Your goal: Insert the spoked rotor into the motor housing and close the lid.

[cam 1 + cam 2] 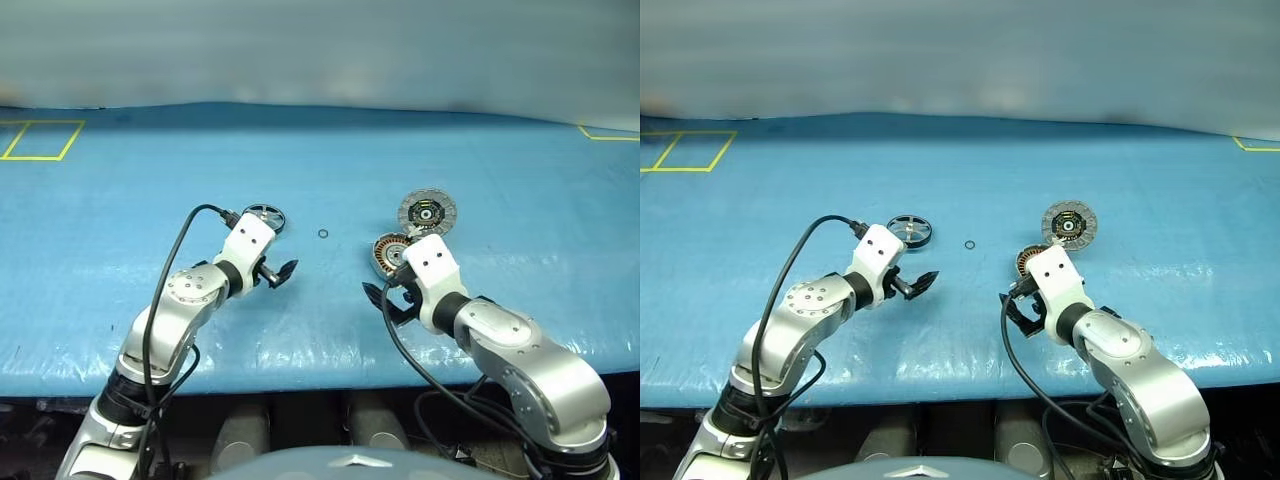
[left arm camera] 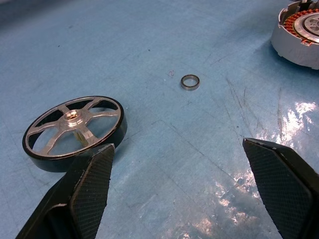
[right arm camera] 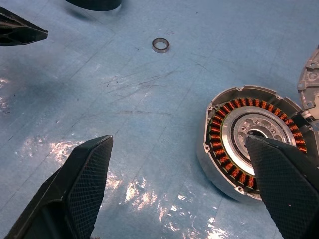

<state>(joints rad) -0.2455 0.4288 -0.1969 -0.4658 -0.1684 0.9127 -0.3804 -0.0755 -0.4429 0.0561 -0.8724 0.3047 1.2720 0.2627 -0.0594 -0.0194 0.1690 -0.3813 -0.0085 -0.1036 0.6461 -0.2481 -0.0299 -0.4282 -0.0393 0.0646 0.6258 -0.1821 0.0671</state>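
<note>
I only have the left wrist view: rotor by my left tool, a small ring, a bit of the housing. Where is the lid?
Observer: The lid lies flat on the blue table, just beyond the motor housing, segmented face up.
Operator: Is the right tool holding anything?
Observer: No. The right tool is open and holds nothing; one finger overlaps the housing's edge in the right wrist view.
Operator: Anything already inside the housing?
Observer: Only copper windings around a pale metal centre; the spoked rotor lies on the table beside the open left tool.

A small metal ring [image 1: 323, 234] lies on the blue table cover [image 1: 320, 150] with yellow markings [image 1: 40, 140].
</note>
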